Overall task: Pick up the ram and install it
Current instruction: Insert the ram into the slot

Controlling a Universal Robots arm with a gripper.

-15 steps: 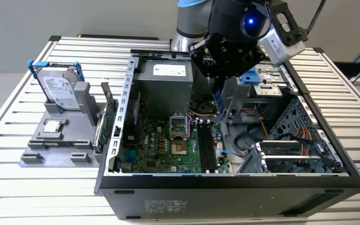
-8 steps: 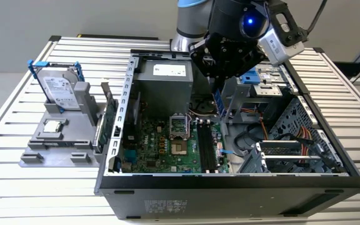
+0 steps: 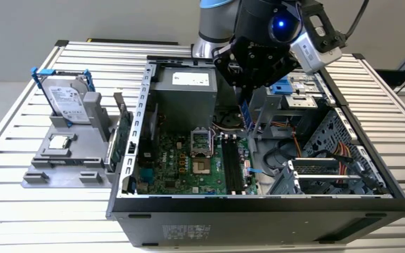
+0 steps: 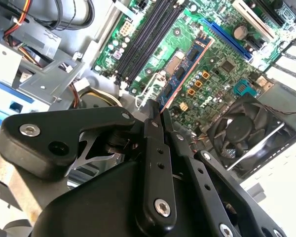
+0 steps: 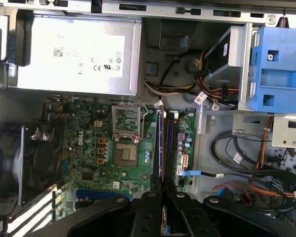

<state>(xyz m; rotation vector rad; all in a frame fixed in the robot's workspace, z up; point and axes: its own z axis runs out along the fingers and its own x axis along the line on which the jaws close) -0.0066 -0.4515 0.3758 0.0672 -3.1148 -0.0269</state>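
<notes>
My gripper [image 3: 244, 99] hangs inside the open computer case [image 3: 259, 203], above the motherboard [image 3: 181, 163]. It is shut on the ram [image 3: 246, 115], a thin blue-green stick held upright that points down from the fingers. In the second wrist view the ram [image 4: 185, 74] juts out from between the black fingers [image 4: 155, 148] over the board. In the first wrist view the ram [image 5: 161, 148] is seen edge-on, in line with the black memory slots [image 5: 170, 145] and still above them. In the exterior view the memory slots [image 3: 232, 163] lie below the gripper, towards the case's near side.
A grey power supply [image 3: 185, 92] and a blue drive bracket [image 3: 281, 87] flank the gripper. The processor socket [image 3: 199, 147] sits beside the slots. Cables [image 3: 308, 153] fill the exterior view's right of the case. Outside it, a grey fixture [image 3: 65, 168] holds a hard drive [image 3: 69, 103] and a processor chip [image 3: 60, 141].
</notes>
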